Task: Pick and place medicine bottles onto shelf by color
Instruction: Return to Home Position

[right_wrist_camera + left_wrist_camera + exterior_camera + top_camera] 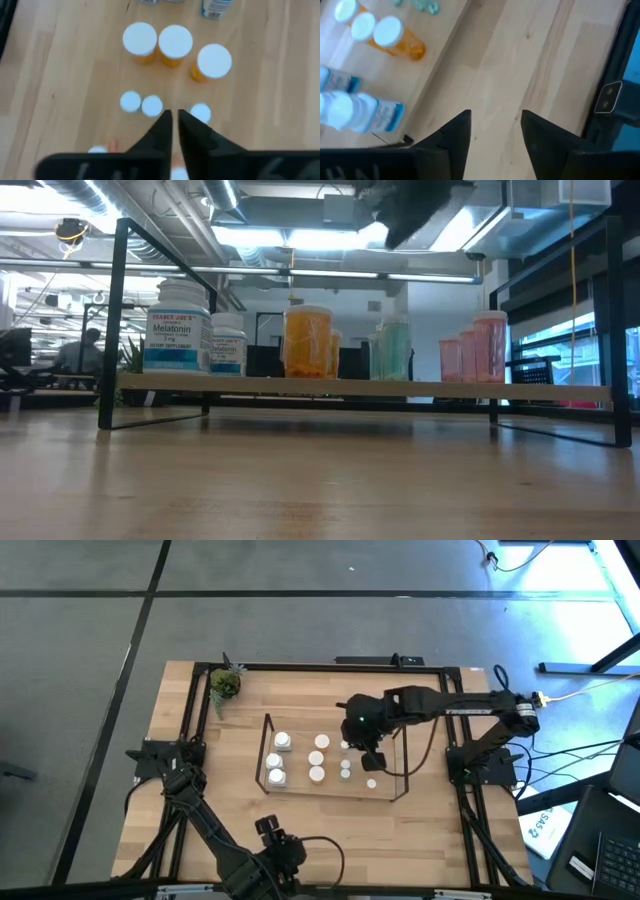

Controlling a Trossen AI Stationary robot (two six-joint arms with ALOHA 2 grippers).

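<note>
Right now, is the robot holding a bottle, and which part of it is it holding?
No, nothing is held. The right tool hangs shut above the bottles on the shelf, and the left tool is open over the table.

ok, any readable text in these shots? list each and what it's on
"TRADER JOE'S": top of the label on the large white bottle on the shelf.
"Melatonin": same label, line below.
Finer print under it: too small to read.
Label of the smaller white bottle beside it: unreadable.
Print on the white packet near the high view's right edge: blurred.

matt pale wood table (300, 480), pale wood shelf with black metal end frames.
</note>
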